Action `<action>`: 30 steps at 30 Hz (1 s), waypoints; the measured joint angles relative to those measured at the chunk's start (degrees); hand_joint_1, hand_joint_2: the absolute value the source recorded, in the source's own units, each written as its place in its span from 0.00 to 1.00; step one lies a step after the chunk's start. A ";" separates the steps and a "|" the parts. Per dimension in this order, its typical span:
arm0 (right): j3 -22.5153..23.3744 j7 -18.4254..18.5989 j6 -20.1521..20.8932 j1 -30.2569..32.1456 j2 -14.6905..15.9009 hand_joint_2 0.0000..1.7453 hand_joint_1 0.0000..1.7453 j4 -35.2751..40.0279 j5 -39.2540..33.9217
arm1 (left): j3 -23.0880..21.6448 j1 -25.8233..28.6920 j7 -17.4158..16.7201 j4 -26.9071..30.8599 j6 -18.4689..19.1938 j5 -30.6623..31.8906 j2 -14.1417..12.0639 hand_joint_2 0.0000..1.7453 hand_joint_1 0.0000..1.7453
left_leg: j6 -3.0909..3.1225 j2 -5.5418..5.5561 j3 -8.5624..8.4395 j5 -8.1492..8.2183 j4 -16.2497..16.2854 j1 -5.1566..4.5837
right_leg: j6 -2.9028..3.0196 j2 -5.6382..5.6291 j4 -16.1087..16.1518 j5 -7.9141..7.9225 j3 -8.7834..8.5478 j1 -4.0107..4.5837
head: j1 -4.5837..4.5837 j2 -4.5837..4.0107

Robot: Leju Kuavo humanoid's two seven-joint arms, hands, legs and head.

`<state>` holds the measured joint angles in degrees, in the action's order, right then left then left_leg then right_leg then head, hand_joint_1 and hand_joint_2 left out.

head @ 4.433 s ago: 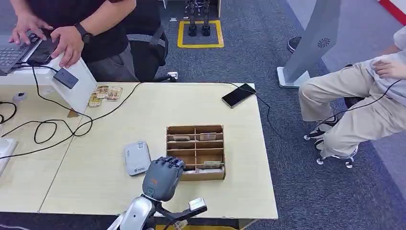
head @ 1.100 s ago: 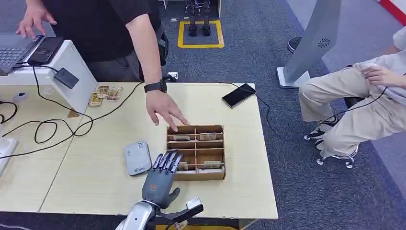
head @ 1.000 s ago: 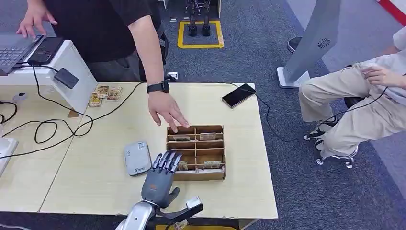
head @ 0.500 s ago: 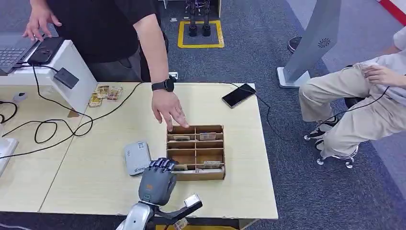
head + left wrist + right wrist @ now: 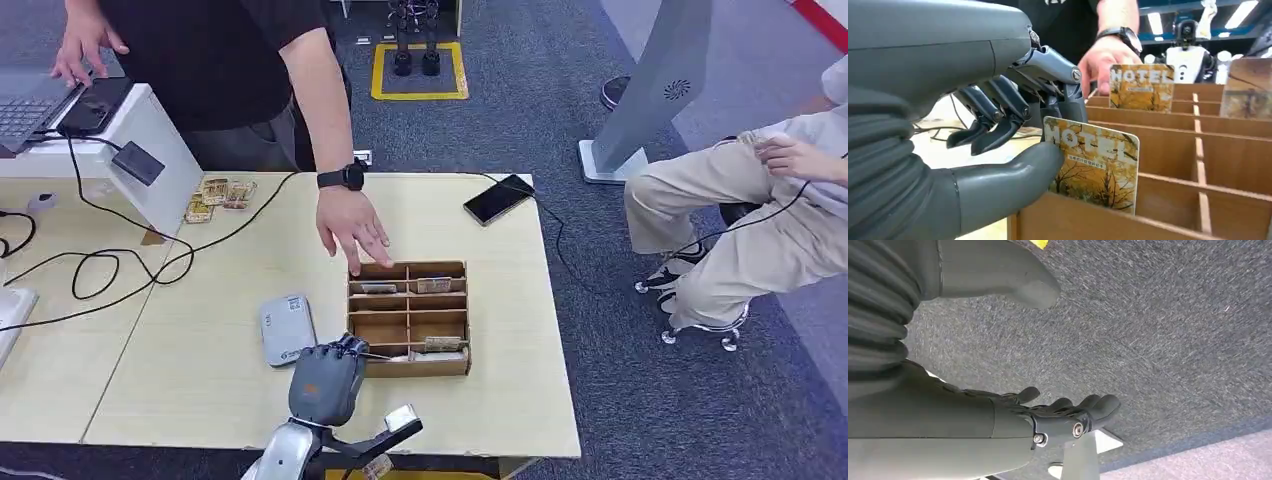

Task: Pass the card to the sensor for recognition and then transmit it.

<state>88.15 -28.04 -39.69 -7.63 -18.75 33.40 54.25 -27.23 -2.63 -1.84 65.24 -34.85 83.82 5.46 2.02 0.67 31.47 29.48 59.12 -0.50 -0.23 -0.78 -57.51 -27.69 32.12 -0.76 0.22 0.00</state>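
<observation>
Since half a second ago my left hand (image 5: 325, 380) has moved down at the near-left compartment of the wooden organizer (image 5: 409, 317); the person's hand (image 5: 350, 230) has hardly shifted at the far-left corner — I judge it is there to steady the box. In the left wrist view the thumb (image 5: 1013, 172) presses the front of the hotel card (image 5: 1094, 162) and one dark finger sits behind its top edge, so the hand pinches the card, which stands upright in its slot. The sensor (image 5: 287, 329) lies on the table (image 5: 200, 380) just beside the organizer, so the swipe is short. My right hand (image 5: 1068, 415) hangs over carpet, fingers loosely apart, holding nothing.
</observation>
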 joint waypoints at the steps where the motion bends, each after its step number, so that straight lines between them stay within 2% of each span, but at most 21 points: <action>1: 0.00 -0.13 0.02 0.00 0.02 1.00 0.00 -0.07 -0.02 | 0.00 -0.02 0.16 -0.02 0.25 0.00 0.00 1.00 1.00 | 0.00 0.00 0.00 0.00 0.00 0.00 | 0.00 0.00 0.00 0.00 0.00 0.00 | 0.00 0.00; 5: 0.00 -0.55 0.02 -0.06 0.09 1.00 0.00 -0.46 -0.20 | 0.00 -0.24 0.70 -0.09 1.25 -0.26 0.02 1.00 1.00 | 0.00 0.01 -0.01 0.00 0.00 0.00 | 0.00 0.00 0.00 0.00 -0.02 -0.01 | 0.00 0.00; 12: 0.00 -0.52 0.02 -0.06 0.15 1.00 0.00 -0.90 -0.17 | 0.00 0.07 3.72 -0.09 -1.55 -5.53 -0.09 1.00 1.00 | 0.00 0.01 -0.01 0.00 0.00 -0.01 | 0.00 0.00 0.00 0.01 -0.03 -0.01 | 0.00 0.00; 16: 0.02 -0.44 0.02 -0.06 0.17 1.00 0.00 -0.94 -0.15 | 0.00 1.04 9.98 2.48 -4.49 -15.73 0.02 1.00 1.00 | 0.00 0.01 0.01 0.00 0.00 0.00 | 0.00 0.00 0.00 0.00 -0.01 0.00 | 0.02 0.00; 19: 0.00 -0.39 0.02 -0.09 0.15 1.00 0.00 -0.94 -0.09 | 0.00 1.47 12.18 4.37 -4.91 -18.19 0.17 1.00 1.00 | 0.00 0.01 0.01 0.00 0.00 0.00 | -0.01 0.00 0.00 -0.01 -0.01 0.00 | 0.00 0.00; 23: 0.02 -0.39 0.02 -0.08 0.15 1.00 0.00 -0.92 -0.24 | 1.27 2.75 18.68 9.11 -4.93 -25.21 1.34 1.00 1.00 | 0.01 0.01 0.01 0.00 0.00 0.00 | -0.01 0.01 0.00 0.00 0.00 0.00 | 0.00 0.00; 27: 0.02 -0.37 0.02 -0.04 0.15 1.00 0.00 -0.63 -0.68 | 2.69 3.74 21.34 13.64 -4.93 -30.08 3.15 1.00 1.00 | 0.01 0.00 0.00 0.00 0.00 -0.01 | -0.01 0.00 0.00 0.01 -0.01 -0.01 | 0.00 0.00; 30: 0.00 -0.37 0.02 -0.05 0.15 1.00 0.00 -0.64 -0.70 | 3.26 4.09 21.62 15.52 -4.93 -30.64 3.85 1.00 1.00 | 0.01 0.01 0.00 0.00 0.00 -0.01 | 0.00 0.01 0.00 0.01 -0.01 -0.01 | 0.00 0.00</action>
<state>88.15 -28.41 -39.67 -7.68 -18.60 32.76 53.55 -23.98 1.46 19.78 80.76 -39.78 53.18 9.31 2.03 0.68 31.47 29.49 59.12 -0.51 -0.24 -0.77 -57.51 -27.68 32.10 -0.76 0.22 0.00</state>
